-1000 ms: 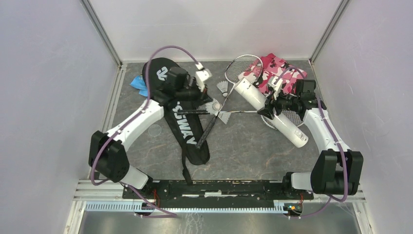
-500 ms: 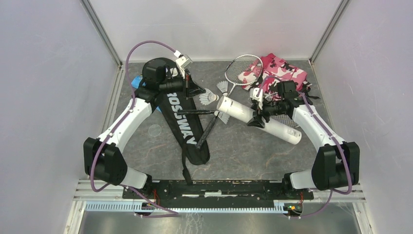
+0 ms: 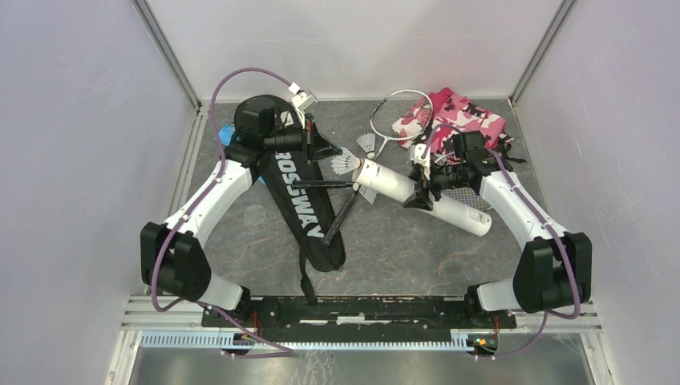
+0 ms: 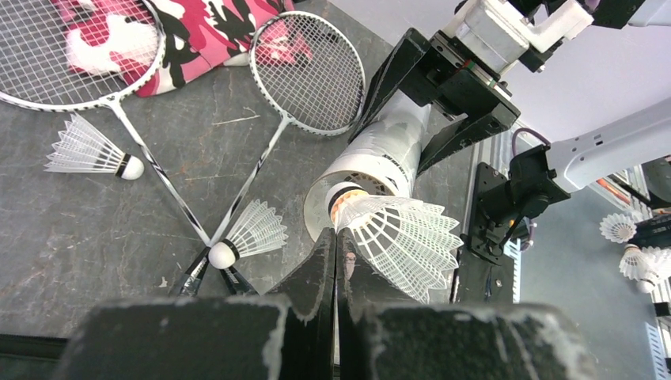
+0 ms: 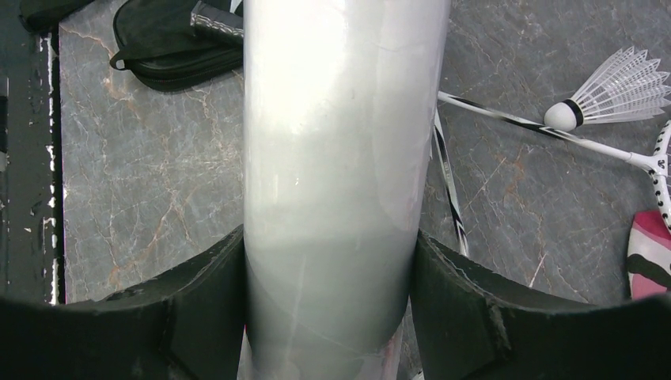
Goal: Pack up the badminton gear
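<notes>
Long white tube slants centre-right, open mouth leftward, one feather shuttlecock cork-first at it. Two silver rackets cross shafts right of the black racket bag, with loose shuttlecocks beside them.

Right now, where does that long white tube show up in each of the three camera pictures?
Top external: the long white tube runs slanted, just right of centre, with the right gripper clamped round it.
Left wrist: the tube is at centre, its open end facing the camera.
Right wrist: the tube fills the middle, upright between the fingers.
Shared landmark: the pink camouflage cloth.
</notes>
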`<state>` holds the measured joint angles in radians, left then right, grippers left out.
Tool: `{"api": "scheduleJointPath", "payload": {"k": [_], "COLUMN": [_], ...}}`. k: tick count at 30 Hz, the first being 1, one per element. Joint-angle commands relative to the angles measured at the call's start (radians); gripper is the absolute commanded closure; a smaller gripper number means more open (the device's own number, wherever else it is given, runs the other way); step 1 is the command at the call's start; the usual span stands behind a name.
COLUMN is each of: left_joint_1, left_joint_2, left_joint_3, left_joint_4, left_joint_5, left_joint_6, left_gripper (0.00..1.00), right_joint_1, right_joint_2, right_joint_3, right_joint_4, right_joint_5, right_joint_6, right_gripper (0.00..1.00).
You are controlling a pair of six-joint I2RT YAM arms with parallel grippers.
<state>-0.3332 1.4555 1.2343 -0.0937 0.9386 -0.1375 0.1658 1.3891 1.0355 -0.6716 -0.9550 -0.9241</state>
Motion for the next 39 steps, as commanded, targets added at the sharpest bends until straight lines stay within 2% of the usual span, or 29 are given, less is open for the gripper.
{"api": "scheduleJointPath", "payload": {"k": [1, 9, 18, 26, 32, 39], "left_joint_1": [0.0, -0.002, -0.062, -0.073, -0.071, -0.061], "left_joint_2": [0.02, 0.051, 0.127, 0.128, 0.096, 0.053], "left_joint_3": [0.003, -0.006, 0.016, 0.043, 0.082, 0.097], "left_joint_4": [0.04, 0.054, 0.092, 0.037, -0.08, -0.155], "left_joint_5": [0.049, 0.068, 0.066, 0.041, -0.011, -0.069], "left_joint_6": [-0.061, -0.075, -0.097, -0.022, 0.109, 0.199], "left_gripper": [0.98, 0.98, 0.97, 0.65, 0.49, 0.25], "right_joint_1": [0.004, 0.01, 0.026, 0.027, 0.026, 0.024], "right_joint_2": [-0.006, -0.013, -0.016, -0.034, -0.044, -0.054], "right_joint_3": [0.049, 0.058, 0.076, 0.051, 0.041, 0.02], "right_joint_4": [0.017, -0.001, -0.022, 0.043, 0.075, 0.082], "right_joint_5": [-0.051, -0.089, -0.131, -0.106, -0.074, -0.048], "right_joint_6": [-0.006, -0.027, -0.033, 0.04, 0.065, 0.064], "right_gripper": [0.59, 0.58, 0.59, 0.6, 0.61, 0.61]}}
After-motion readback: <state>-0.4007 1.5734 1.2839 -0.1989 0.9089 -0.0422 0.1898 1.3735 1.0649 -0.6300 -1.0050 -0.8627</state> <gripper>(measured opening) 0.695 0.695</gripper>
